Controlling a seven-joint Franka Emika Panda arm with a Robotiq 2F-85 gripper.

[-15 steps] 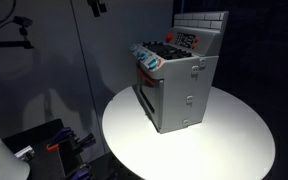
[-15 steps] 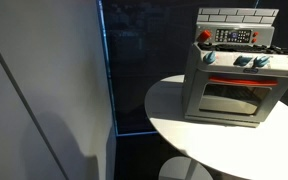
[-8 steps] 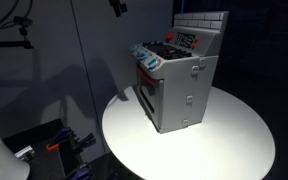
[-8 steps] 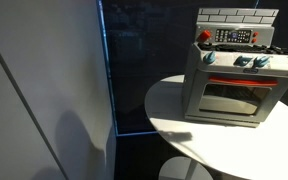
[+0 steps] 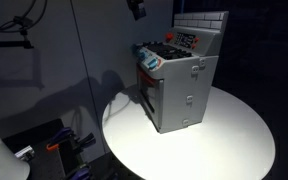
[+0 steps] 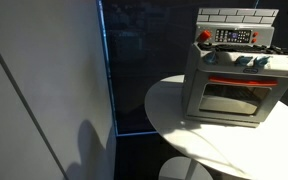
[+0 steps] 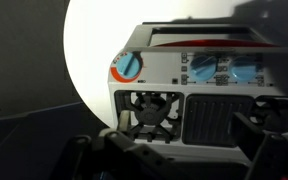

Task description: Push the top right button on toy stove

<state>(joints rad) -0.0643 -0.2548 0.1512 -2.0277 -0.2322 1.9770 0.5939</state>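
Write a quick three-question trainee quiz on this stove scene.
1. True or false: the end effector is touching the stove.
2. What does the stove stand on? A) a round white table B) a wall shelf C) the floor
3. Short answer: is the oven door open or shut?

Key: 1 false, it hangs above the stove, apart from it. 2 A. 3 shut.
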